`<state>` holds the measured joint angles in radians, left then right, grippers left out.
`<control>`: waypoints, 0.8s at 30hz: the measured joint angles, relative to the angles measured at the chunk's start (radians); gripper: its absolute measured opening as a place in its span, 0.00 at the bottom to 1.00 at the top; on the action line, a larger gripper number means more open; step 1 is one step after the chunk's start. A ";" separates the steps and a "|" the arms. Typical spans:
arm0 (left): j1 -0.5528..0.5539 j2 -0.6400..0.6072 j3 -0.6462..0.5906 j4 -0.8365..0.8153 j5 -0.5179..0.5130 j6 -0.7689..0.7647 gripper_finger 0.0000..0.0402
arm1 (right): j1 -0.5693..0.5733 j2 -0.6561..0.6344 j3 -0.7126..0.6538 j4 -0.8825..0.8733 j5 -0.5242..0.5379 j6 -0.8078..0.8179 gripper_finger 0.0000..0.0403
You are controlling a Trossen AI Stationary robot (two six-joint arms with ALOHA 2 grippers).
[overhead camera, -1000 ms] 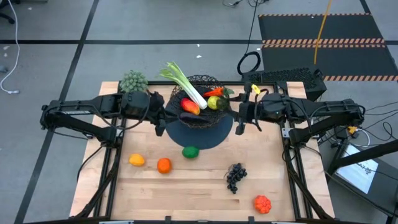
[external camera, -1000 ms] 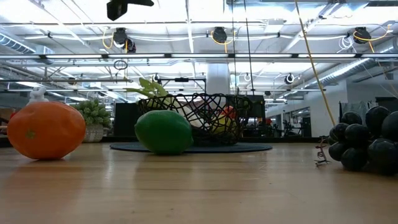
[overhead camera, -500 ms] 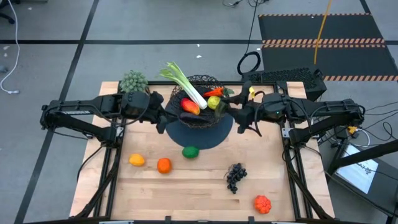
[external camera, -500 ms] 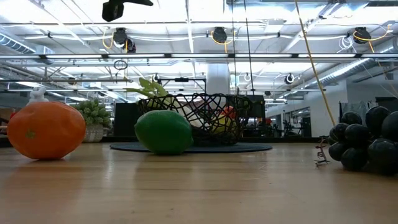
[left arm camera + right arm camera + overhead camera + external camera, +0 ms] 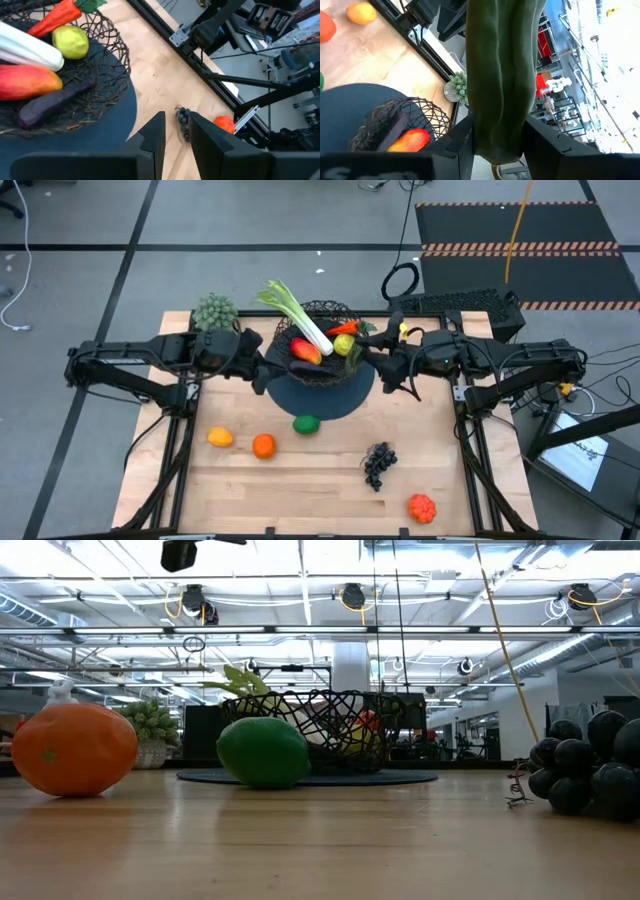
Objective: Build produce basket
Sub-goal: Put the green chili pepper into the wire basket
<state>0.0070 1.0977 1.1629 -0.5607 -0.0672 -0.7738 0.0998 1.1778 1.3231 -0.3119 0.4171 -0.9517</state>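
The black wire basket (image 5: 316,340) stands on a dark round mat (image 5: 325,392) at the table's middle back. It holds a leek (image 5: 298,315), a mango (image 5: 305,351), a lemon (image 5: 344,345), a carrot (image 5: 342,328) and a dark long piece (image 5: 52,102). My right gripper (image 5: 500,135) hangs just right of the basket, shut on a dark green cucumber (image 5: 502,75). My left gripper (image 5: 177,127) hangs over the mat's left side, its fingers a narrow gap apart with nothing between them. My right gripper pinches the cucumber between its two fingers, one on each long side (image 5: 480,135). The fingers reach in about level from the table's right side. The cucumber is lifted clear of the table and sticks out well past the fingertips.
Loose on the wood lie a yellow fruit (image 5: 220,437), an orange (image 5: 263,445), a lime (image 5: 307,423), dark grapes (image 5: 378,463) and a red piece (image 5: 422,507). A fuzzy green clump (image 5: 215,310) stands at the back left. Bare wood lies along the near edge.
My right gripper has rolled about its own pointing line, turning the cucumber with it, while staying in place beside the basket. The basket and the loose fruit have not moved.
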 joint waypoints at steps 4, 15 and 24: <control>-0.018 0.000 0.000 0.031 -0.048 0.012 0.21 | 0.000 0.000 0.000 -0.006 0.000 0.075 0.33; -0.006 0.000 0.000 0.042 -0.076 0.046 0.21 | 0.000 0.000 0.000 -0.001 -0.001 0.444 0.33; -0.006 0.000 0.000 0.042 -0.072 0.063 0.21 | 0.000 0.000 0.000 -0.007 -0.001 0.756 0.33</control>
<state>0.0006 1.0977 1.1629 -0.5186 -0.1394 -0.7113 0.0998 1.1778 1.3228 -0.3191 0.4164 -0.1958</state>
